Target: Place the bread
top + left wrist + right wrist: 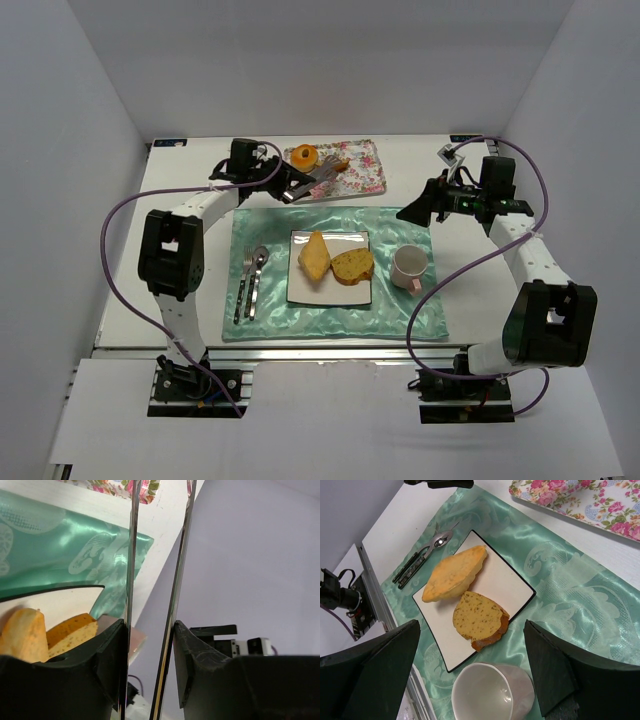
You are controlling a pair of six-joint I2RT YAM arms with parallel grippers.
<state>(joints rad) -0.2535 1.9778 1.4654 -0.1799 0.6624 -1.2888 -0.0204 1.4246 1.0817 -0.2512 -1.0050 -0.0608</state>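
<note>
Brightness: bright, even and diffuse from overhead in all three views; the white walls and tabletop [405, 155] read faintly lilac.
Shadows: faint, soft and short, close under the arms along the left and right edges of the tabletop.
Glare: streaks of sheen on the green satin mat [580, 595]; mirror-like reflections on the metal tongs [131, 555].
Focus: bread [455, 575] crisp from the right wrist, softer from the left wrist.
Blur: fingers of the left gripper [148, 625] and right gripper [471, 622] dark, featureless and out of focus.
Distortion: walls lean outward at the top view's edges.

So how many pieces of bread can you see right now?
4. A pale wedge and a browner slice lie on the white plate; a round bun and another piece, partly hidden by the tongs, sit on the floral tray.
</note>
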